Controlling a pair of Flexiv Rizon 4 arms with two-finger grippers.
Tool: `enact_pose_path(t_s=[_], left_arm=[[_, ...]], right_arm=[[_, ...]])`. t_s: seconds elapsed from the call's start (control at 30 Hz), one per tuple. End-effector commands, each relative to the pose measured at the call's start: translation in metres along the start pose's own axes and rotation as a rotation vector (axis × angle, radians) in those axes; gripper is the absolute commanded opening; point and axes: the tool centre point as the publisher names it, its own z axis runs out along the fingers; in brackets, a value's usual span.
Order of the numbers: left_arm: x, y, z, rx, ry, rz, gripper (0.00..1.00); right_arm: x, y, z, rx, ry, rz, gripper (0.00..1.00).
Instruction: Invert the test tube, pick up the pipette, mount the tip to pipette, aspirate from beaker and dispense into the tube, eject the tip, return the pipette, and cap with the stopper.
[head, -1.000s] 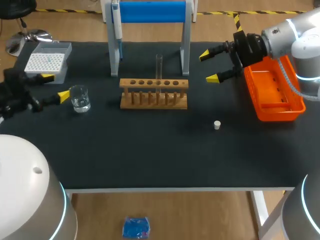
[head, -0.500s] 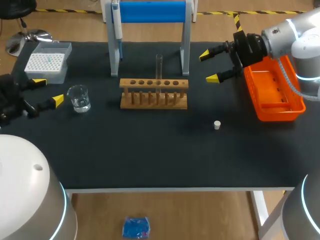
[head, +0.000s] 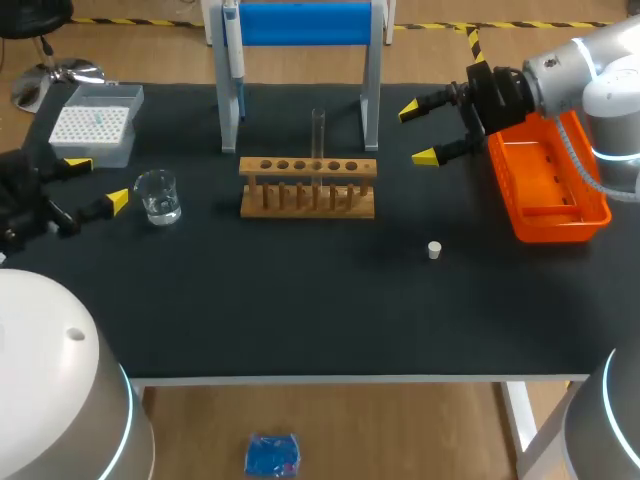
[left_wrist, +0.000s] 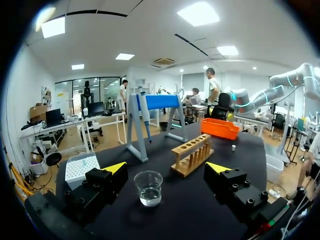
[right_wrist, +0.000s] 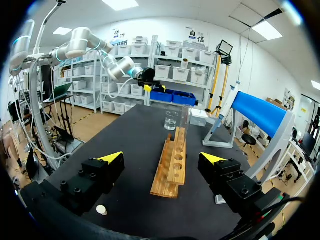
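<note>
A clear test tube (head: 318, 135) stands upright in the wooden rack (head: 308, 186) at mid-table. The pipette (head: 233, 45) hangs on the blue-topped stand (head: 300, 24) behind it. A glass beaker (head: 159, 196) with clear liquid sits left of the rack. My left gripper (head: 98, 182) is open just left of the beaker (left_wrist: 149, 187), which stands ahead of its fingers. My right gripper (head: 417, 133) is open to the right of the rack (right_wrist: 171, 162) and holds nothing. The white stopper (head: 434, 250) lies on the mat, right of and nearer than the rack. The tip box (head: 93, 122) is at the back left.
An orange bin (head: 548, 180) lies along the right side under my right arm. The stand's legs (head: 371, 95) rise just behind the rack. The mat's front half holds only the stopper (right_wrist: 101, 210).
My left gripper has drawn back a little to the left, away from the beaker. The right arm has not moved.
</note>
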Motion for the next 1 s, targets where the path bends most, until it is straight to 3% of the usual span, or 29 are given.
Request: enact_pose_path(t_s=[0.03, 0.27, 0.53, 1.0], left_arm=[[-0.024, 0.005, 0.005, -0.052, -0.11, -0.02, 1.0], [-0.081, 0.009, 0.005, -0.13, -0.244, -0.067, 1.0], [-0.128, 0.012, 0.024, -0.194, -0.358, -0.122, 1.0], [-0.169, 0.018, 0.059, -0.256, -0.441, -0.157, 1.0]], right_arm=[[0.0, 0.0, -0.001, 0.002, 0.001, 0.001, 1.0], [0.0, 0.0, -0.001, 0.002, 0.001, 0.001, 1.0], [0.0, 0.0, -0.001, 0.002, 0.001, 0.001, 1.0], [0.0, 0.0, -0.001, 0.002, 0.001, 0.001, 1.0]])
